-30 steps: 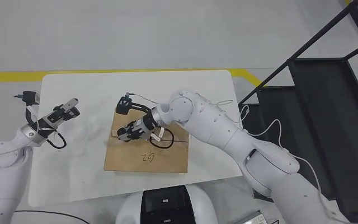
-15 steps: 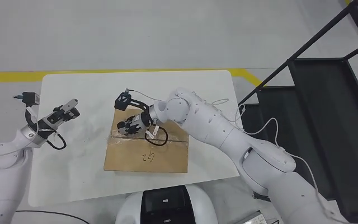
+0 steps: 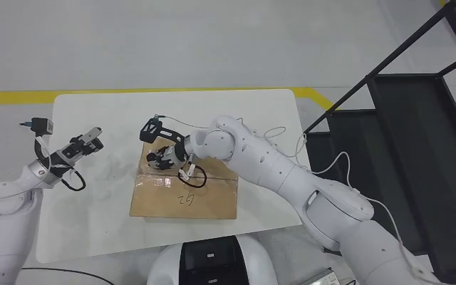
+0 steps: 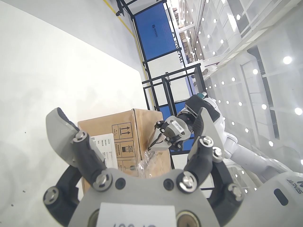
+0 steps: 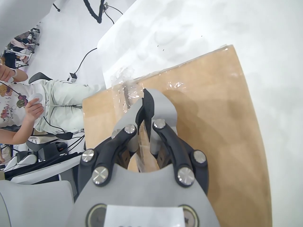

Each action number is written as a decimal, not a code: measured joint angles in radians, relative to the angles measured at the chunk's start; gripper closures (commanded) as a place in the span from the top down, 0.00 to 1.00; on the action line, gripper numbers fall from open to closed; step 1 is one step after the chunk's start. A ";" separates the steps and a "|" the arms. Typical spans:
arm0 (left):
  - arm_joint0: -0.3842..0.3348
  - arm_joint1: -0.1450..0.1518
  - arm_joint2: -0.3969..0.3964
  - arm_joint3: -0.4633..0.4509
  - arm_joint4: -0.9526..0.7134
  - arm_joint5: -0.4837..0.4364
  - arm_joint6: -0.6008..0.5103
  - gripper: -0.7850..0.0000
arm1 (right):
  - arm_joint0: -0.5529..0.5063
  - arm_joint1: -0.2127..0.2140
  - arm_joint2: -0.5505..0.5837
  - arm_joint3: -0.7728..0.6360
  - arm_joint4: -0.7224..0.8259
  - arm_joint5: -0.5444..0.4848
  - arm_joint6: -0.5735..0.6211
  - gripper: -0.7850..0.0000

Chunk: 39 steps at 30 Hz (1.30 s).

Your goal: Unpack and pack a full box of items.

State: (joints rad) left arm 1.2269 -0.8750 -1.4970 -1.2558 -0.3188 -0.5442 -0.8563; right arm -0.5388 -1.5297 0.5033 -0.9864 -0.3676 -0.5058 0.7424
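Unpacking is only being begun: clear tape (image 5: 125, 85) on the closed cardboard box (image 3: 184, 203) is being pinched between the right fingers (image 5: 165, 109); the left fingers (image 4: 58, 122), well apart, are being held spread.

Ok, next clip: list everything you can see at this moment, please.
cardboard box: one, brown, closed, on the table.
tape: one strip, clear, crinkled, along the box's top seam.
table: one, white, under the box.
floor line: one, yellow, beyond the table.
stairs: one flight, black, beside the table.
left gripper: one, grey, open, over bare table beside the box.
right gripper: one, grey, shut, tips at the taped seam.
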 measured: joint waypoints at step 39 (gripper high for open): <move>-0.014 -0.008 0.001 0.002 -0.003 0.009 -0.027 1.00 | -0.086 0.023 0.072 -0.176 0.080 -0.051 0.106 0.82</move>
State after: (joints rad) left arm 1.2129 -0.8828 -1.4959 -1.2542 -0.3223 -0.5349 -0.8832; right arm -0.6243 -1.5065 0.5750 -1.1627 -0.2878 -0.5570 0.8485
